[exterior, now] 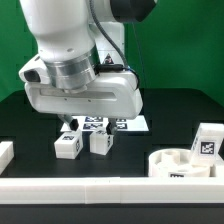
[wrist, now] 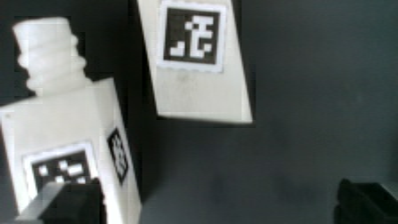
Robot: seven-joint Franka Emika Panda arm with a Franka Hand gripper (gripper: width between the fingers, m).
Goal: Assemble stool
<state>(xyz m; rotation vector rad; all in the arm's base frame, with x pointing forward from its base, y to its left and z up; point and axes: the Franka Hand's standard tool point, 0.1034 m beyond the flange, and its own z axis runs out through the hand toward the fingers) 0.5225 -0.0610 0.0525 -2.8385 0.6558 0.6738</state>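
Two white stool legs point(exterior: 67, 145) point(exterior: 100, 141) with black-and-white tags stand side by side on the black table, just below my gripper point(exterior: 80, 123). In the wrist view one leg point(wrist: 71, 140) with a ribbed peg at its end lies by one finger point(wrist: 43, 205), and the second leg point(wrist: 199, 60) lies farther off. My gripper point(wrist: 205, 205) is open wide with nothing between the jaws. The round white seat point(exterior: 185, 162) sits at the exterior view's right, with the third leg point(exterior: 208, 140) standing in it.
The marker board point(exterior: 122, 125) lies flat behind the two legs. A long white border bar point(exterior: 100, 190) runs along the front, and another bar end point(exterior: 5, 152) sits at the exterior view's left. The arm's body hides the middle of the table.
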